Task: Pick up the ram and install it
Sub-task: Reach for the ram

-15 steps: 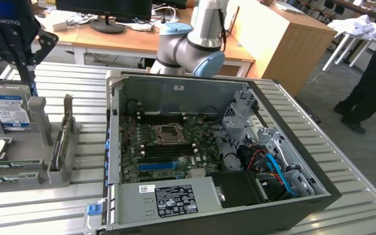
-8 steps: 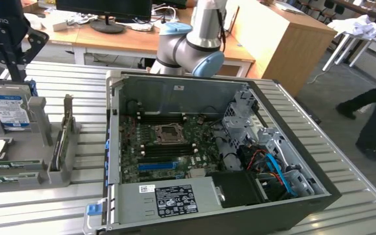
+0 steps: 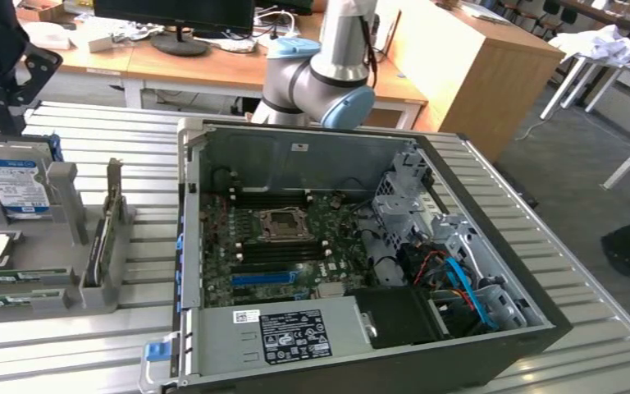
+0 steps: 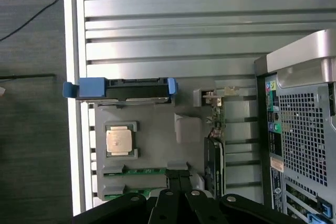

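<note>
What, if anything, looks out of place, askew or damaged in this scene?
Nothing stands out. The ram sticks, processor and hard drive sit squarely in the grey holder, the computer case lies open, and the shut gripper is above the holder.

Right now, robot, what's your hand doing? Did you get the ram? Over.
Hand shut, holding nothing, over the grey holder. Ram sits in its holder slot, not picked up. Nothing lying across it.

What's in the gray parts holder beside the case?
Hard drive, CPU, an upright card and two green ram sticks. The shut gripper hides part of one stick.
</note>
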### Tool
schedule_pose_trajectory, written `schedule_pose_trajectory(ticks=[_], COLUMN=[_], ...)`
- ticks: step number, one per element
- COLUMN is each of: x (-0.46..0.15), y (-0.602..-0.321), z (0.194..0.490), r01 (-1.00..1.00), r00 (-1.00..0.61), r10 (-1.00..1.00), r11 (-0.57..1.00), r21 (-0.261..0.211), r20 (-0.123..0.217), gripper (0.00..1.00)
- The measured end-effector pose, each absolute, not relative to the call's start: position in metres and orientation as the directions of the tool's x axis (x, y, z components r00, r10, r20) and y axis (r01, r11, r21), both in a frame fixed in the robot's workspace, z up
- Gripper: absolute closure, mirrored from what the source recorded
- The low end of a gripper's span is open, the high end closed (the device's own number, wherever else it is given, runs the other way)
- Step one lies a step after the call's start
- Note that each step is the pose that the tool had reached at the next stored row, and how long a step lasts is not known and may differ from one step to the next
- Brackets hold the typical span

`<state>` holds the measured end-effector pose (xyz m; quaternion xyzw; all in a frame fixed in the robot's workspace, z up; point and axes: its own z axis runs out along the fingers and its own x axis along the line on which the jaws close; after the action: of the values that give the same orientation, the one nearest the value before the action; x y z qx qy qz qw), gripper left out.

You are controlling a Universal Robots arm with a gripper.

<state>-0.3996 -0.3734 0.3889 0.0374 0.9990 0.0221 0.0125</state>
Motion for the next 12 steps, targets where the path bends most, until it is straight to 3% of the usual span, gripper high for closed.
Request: schedule_pose_trajectory(ticks=[12], x=[-0.424], y=[-0.373], z=[0.388], r01=[0.074], r00=[-0.997], r10=[0.075], r11=[0.996], r21=[0.045], r20=[-0.023], gripper=[0.89])
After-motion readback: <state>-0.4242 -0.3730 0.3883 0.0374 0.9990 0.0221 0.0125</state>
